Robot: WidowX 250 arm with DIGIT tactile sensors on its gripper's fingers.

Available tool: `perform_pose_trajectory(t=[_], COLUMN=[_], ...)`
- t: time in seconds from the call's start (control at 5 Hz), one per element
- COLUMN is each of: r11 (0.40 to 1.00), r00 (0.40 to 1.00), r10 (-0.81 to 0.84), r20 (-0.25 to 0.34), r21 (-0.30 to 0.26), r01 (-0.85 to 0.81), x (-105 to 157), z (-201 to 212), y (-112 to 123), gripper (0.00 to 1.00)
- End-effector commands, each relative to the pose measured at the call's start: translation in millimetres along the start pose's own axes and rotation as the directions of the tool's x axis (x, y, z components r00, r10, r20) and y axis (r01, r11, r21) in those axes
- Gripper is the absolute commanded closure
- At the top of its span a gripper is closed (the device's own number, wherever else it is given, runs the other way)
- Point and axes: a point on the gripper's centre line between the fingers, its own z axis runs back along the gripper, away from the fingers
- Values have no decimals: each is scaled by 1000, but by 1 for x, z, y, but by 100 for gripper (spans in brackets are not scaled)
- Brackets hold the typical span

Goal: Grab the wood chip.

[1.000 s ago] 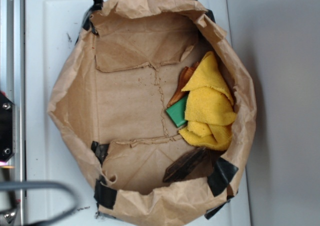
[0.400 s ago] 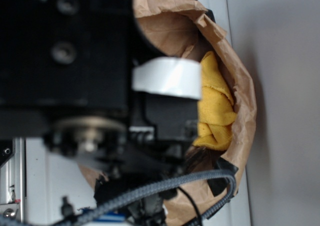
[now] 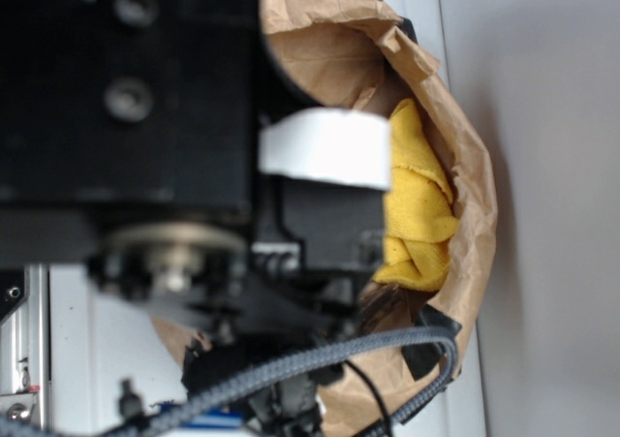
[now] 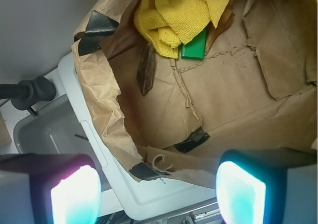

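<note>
below me a crumpled brown paper bag (image 4: 99,95) patched with black tape (image 4: 97,25), a bunched yellow cloth (image 4: 174,15) lying over a green block (image 4: 195,46), white tray (image 4: 94,149) underneath

Wrist view: my tool (image 4: 156,194) sits above the near rim of the paper bag (image 4: 104,110), fingers (image 4: 74,196) spread at the bottom corners of frame, nothing between them. Bag rests in a tray (image 4: 89,134). Inside the bag, far end: cloth (image 4: 174,13) bunched against the back wall. Green block (image 4: 194,46) lies on the bag floor just in front of the cloth, partly under it. Wood chip (image 4: 146,70) lies left of the block, beside the left wall, its far end touching the cloth. Thinner wood piece (image 4: 224,21) pokes out from under the cloth, right of the block. Exterior view: my arm (image 3: 136,117) covers most of the bag; cloth sits at the bag's right side.
</note>
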Motion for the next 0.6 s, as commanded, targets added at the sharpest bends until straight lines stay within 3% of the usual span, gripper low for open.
perform_pose_trajectory(t=[0.0,0.2,0.4], r11=[999,990,981], r00=[990,983,981], r10=[38,53,85], r20=[133,174,173], r21=[15,118,160], r01=[-41,-74,-113], x=[28,44,76], z=[-51,-89,-114], y=[28,39,31], gripper=[0,0,0])
